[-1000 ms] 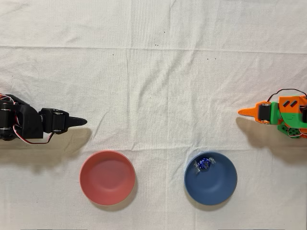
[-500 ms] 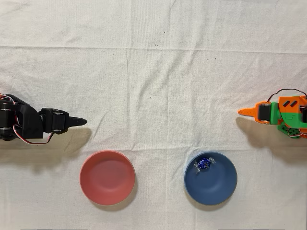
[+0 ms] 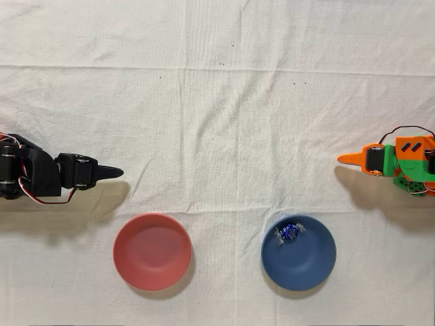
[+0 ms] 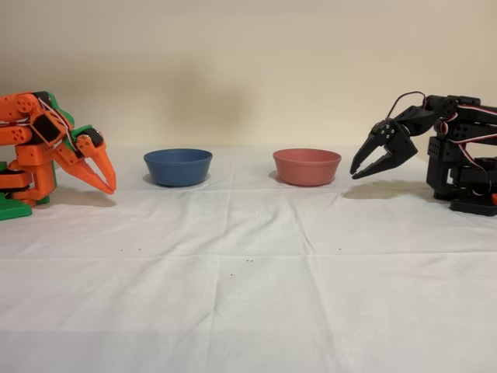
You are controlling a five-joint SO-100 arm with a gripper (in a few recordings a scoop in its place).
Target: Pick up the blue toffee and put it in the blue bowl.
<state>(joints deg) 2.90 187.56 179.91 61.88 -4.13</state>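
Orange gripper (image 4: 105, 180) is drawn back at its own base, well apart from both bowls, fingers nearly pressed together with only a sliver between them and nothing pinched. In the overhead view it appears as a single pointed tip (image 3: 350, 159) at the right edge of the cloth.

Step in hand, as judged: the placement appears complete. The blue toffee (image 3: 288, 233) lies inside the blue bowl (image 3: 314, 268), resting on the inner slope toward the upper left of the bowl in the overhead view, its clear wrapper ends splayed to either side. No further transfer seems called for; any next move would be no more than the arm holding its parked posture.

Containers, nearest first in the fixed view. Both bowls stand on the white tablecloth (image 4: 248, 295) at about the same depth, side by side but well apart. The blue bowl (image 4: 178, 166) stands at the left, nearer the orange arm; its wall hides the contents from this side angle. The pink bowl (image 4: 307, 165) stands at the right, nearer the idle black arm (image 4: 435, 151). From overhead the pink bowl (image 3: 151, 251) holds nothing.

Beyond the bowls is a plain beige wall (image 4: 248, 70). The cloth carries fold creases and a few small dark specks.
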